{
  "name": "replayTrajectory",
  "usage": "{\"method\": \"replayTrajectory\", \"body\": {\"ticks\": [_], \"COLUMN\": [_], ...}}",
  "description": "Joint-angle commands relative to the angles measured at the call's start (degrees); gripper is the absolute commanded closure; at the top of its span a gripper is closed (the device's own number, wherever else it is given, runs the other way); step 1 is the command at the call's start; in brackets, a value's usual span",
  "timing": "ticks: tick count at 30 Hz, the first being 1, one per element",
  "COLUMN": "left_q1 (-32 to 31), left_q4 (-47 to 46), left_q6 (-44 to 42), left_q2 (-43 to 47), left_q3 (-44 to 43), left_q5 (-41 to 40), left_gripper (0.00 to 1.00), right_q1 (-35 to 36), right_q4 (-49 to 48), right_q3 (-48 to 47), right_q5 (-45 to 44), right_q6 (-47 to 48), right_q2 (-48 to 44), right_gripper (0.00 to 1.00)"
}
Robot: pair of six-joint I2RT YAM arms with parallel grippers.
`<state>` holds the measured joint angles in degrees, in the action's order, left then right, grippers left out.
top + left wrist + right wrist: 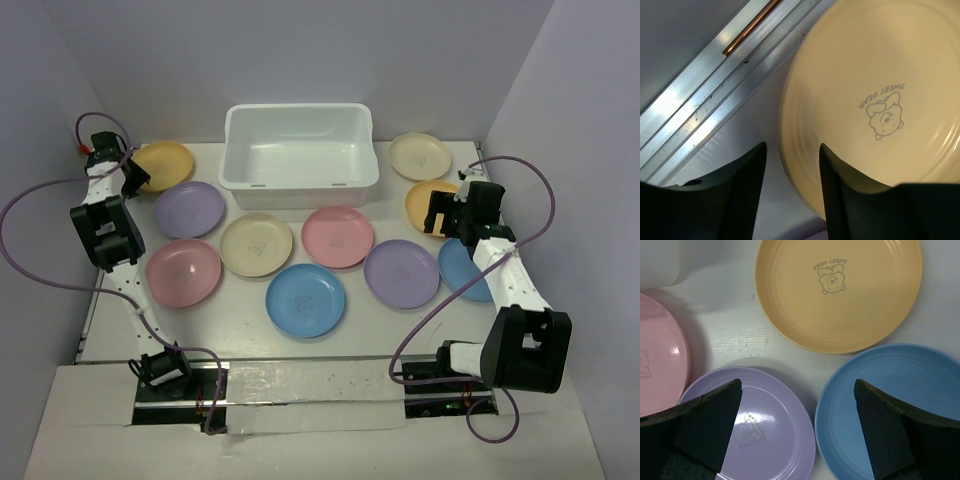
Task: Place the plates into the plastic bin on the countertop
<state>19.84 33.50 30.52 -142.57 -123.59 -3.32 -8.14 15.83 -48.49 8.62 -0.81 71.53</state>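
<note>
Several pastel plates lie on the countertop (350, 320) in front of the white plastic bin (298, 184), which holds nothing I can see. My left gripper (131, 179) is at the far left, at the edge of an orange-yellow plate (166, 163). In the left wrist view its jaws (792, 155) straddle that plate's rim (790, 130), one finger over the dish, the other outside with a gap. My right gripper (441, 214) hangs open above a lilac plate (765, 435) and a blue plate (890, 405), and over an orange plate (840, 290).
Other plates: lilac (189, 209), pink (183, 272), cream (256, 244), pink (338, 236), blue (305, 300), cream (420, 155). An aluminium rail (715, 85) runs along the wall beside the left plate. Lilac-grey walls close in the sides and back.
</note>
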Motion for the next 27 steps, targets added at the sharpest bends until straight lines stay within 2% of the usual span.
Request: {"method": "replayTrajectory", "body": {"ticks": [1,6,9,10,19,27], "left_q1": [0.62,1.00,2.05,2.77,7.49,10.85], "left_q4": [-1.05,-1.88,-2.37,-2.65,-8.90,-13.97], "left_q6": [2.69,3.69,6.25,7.63,15.89,18.63], "left_q2": [-2.81,-2.06,-1.00,-0.16,11.46,26.54], "left_q3": [-1.27,-0.72,-0.56,-0.57,5.40,11.32], "left_q5": [2.51,2.79,3.59,4.63,13.43,14.86], "left_gripper": [0.52,0.69,0.94,1.00,1.00,1.00], "right_q1": [-0.82,-1.06,-1.09,-1.12,-1.44,-2.37], "right_q4": [-0.41,-0.30,-0.31,-0.24,0.17,1.18], "right_q3": [-2.66,-2.75,-2.53,-2.46,-3.28,-4.80], "right_q5": [-0.59,-0.22,0.23,0.44,0.87,1.76], "right_q6": [0.16,0.02,-0.16,-0.22,-1.04,-2.30], "right_q2": [0.37,0.49,0.18,0.04,-1.75,-4.32], "right_gripper": [0.00,0.00,0.00,0.00,0.00,0.00]}}
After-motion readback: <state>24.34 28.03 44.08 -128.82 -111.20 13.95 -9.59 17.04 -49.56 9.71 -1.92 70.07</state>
